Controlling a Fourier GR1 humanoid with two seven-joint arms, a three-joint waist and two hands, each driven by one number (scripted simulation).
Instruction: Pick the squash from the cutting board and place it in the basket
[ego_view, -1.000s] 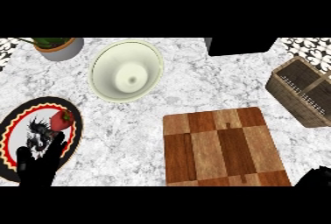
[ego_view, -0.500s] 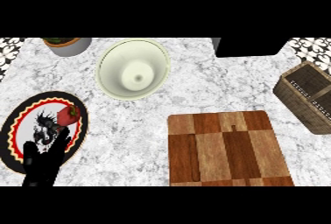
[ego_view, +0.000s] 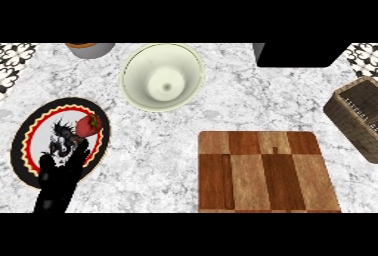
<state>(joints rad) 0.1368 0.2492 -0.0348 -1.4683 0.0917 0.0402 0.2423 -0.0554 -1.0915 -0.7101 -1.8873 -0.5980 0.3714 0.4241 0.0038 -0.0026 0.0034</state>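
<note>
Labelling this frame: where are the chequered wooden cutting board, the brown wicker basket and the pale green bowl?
chequered wooden cutting board (ego_view: 267, 171), head view, centre.
brown wicker basket (ego_view: 353, 119), head view, near wall.
pale green bowl (ego_view: 140, 75), head view, inner wall.

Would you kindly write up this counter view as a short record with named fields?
surface: grey-white marble counter
cutting board: brown checkered wooden cutting board, lower right, nothing on it
basket: dark woven wicker basket, right edge
bowl: pale cream round bowl, top centre
plate: round black, red and white patterned plate, left
on plate: small red fruit with green top
left hand: black left hand over the plate, by the fruit
right hand: not in view
squash: none visible
</note>
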